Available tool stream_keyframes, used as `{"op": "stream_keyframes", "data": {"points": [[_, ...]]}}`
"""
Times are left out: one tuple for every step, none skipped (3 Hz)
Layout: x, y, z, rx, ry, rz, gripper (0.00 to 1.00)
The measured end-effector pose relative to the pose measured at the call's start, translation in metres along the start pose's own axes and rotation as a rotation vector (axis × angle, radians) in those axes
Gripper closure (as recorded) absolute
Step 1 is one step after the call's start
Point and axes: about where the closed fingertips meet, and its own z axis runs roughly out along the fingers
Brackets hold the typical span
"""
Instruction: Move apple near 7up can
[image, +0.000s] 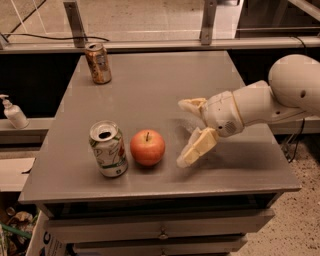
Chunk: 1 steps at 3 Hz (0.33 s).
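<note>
The red-orange apple (147, 147) stands on the grey table (150, 85), just right of the 7up can (108, 148), a white can with green and red markings and an open silver top. A narrow gap shows between the two. My gripper (186, 132) is open and empty, to the right of the apple, with a clear gap between its cream fingertips (184, 159) and the fruit. The white arm reaches in from the right edge.
An orange-brown can (98, 62) stands at the table's far left corner. A white pump bottle (13, 113) sits on a ledge to the left. A metal rail (150, 44) runs behind the table. Drawers are below the front edge.
</note>
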Motion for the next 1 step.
{"op": "stream_keyframes", "data": {"points": [[-0.0007,-0.0031,-0.0033,0.009,-0.001,-0.001,0.00]]}}
